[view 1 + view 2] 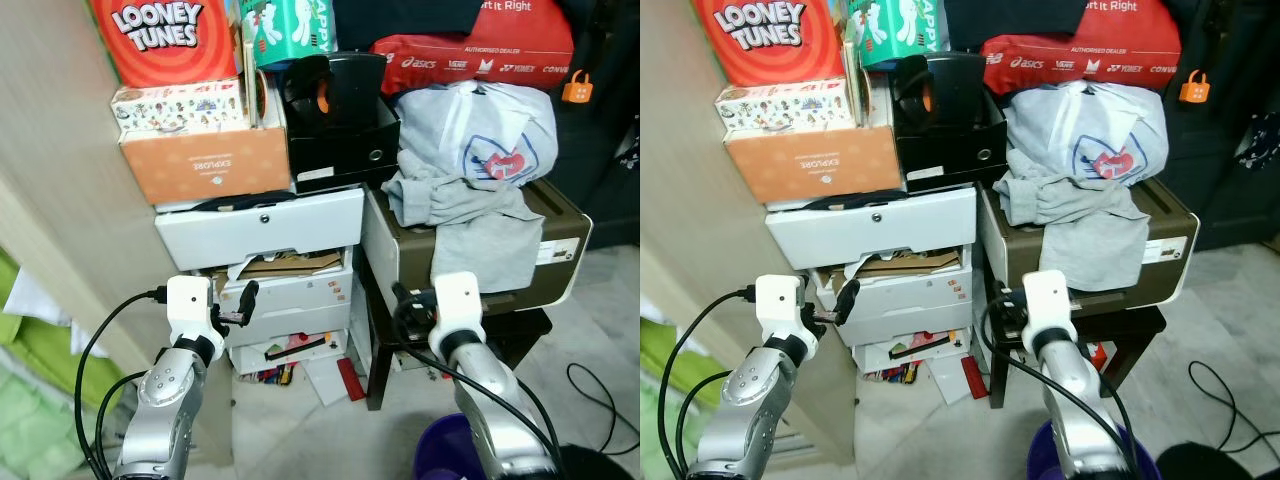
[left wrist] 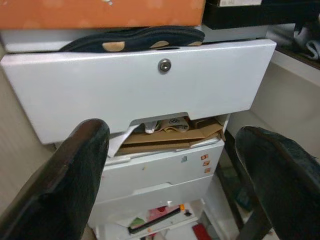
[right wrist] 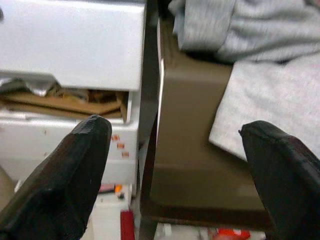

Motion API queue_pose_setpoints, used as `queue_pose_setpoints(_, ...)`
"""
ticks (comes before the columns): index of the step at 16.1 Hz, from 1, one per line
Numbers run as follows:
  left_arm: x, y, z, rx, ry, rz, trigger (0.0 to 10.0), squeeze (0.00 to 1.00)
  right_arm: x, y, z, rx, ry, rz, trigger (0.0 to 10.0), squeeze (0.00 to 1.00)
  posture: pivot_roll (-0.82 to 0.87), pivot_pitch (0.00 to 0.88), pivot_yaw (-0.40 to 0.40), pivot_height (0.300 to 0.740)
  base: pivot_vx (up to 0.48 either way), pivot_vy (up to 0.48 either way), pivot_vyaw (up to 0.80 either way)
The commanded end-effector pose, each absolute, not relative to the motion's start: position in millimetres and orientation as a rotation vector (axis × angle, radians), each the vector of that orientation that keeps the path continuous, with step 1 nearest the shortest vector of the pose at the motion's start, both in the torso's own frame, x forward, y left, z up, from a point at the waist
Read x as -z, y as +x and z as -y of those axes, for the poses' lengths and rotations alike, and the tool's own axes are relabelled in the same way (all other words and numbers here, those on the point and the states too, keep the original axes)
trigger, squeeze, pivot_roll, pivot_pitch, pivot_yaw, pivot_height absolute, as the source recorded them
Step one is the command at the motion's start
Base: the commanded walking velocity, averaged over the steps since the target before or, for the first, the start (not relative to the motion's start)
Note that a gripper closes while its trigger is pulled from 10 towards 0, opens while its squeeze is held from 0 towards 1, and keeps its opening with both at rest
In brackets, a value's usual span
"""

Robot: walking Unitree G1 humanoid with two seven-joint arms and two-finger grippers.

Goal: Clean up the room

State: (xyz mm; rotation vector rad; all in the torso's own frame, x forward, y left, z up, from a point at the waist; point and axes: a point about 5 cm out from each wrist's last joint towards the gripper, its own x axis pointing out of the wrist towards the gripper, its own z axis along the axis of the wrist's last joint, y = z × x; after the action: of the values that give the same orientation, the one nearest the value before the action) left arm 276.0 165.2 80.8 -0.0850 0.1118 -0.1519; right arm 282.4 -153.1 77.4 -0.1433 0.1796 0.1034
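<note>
Main clutter: grey shirt [image 1: 470,190] heaped on top of the brown printer [image 1: 555,235], one part hanging down the printer's front, the rest bunched up against the black box [image 1: 345,120]. Printer sits on a dark stool [image 1: 520,330], just right of the white drawer unit [image 1: 270,290]. Top drawer [image 2: 140,85] is pulled out and tilted, with a keyhole at centre; a dark polka-dot item [image 2: 135,37] is pinched between its top edge and the orange box [image 1: 205,160] above. Second drawer is ajar with brown cardboard and paper [image 2: 170,132] sticking out. Lowest section is open; small bits in red, black and other colours are inside it and on the floor in front [image 1: 285,365]. Stacked above the orange box: a patterned carton [image 1: 180,105], a red Looney Tunes box [image 1: 165,35], a green pack [image 1: 290,30]. Red sports bag [image 1: 470,45] behind the shirt. Left gripper [image 2: 175,165] is raised in front of the drawer unit, fingers spread wide, nothing between them, touching nothing. Right gripper [image 3: 175,165] is raised in front of the gap between the drawers and the printer, also wide open and empty. Purple bin rim [image 1: 445,450] is on the floor beneath the right arm; black cable [image 1: 600,400] on the floor at right.
</note>
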Motion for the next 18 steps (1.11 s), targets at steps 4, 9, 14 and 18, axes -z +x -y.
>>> queue_pose_setpoints(4,-87,244,-180,0.170,-0.091,-0.168,10.0,0.00,-81,263,150,-0.185,-0.113,-0.331,10.0,0.00,-0.15,0.000,0.039,0.740,0.000,0.000,0.00)
queue_pose_setpoints(9,-95,233,-180,0.162,-0.091,-0.173,10.0,0.00,-85,249,152,-0.235,-0.128,-0.396,10.0,0.00,-0.15,0.000,0.034,0.740,0.000,0.000,0.00)
queue_pose_setpoints(14,-105,215,-194,0.102,-0.110,-0.160,10.0,0.00,-107,219,164,-0.230,-0.122,-0.365,10.0,0.00,-0.15,0.000,0.035,0.740,0.000,0.000,0.00)
queue_pose_setpoints(18,-100,204,-201,0.099,-0.101,-0.189,10.0,0.00,-110,201,177,-0.220,-0.119,-0.313,10.0,0.00,-0.16,0.000,0.036,0.740,0.000,0.000,0.00)
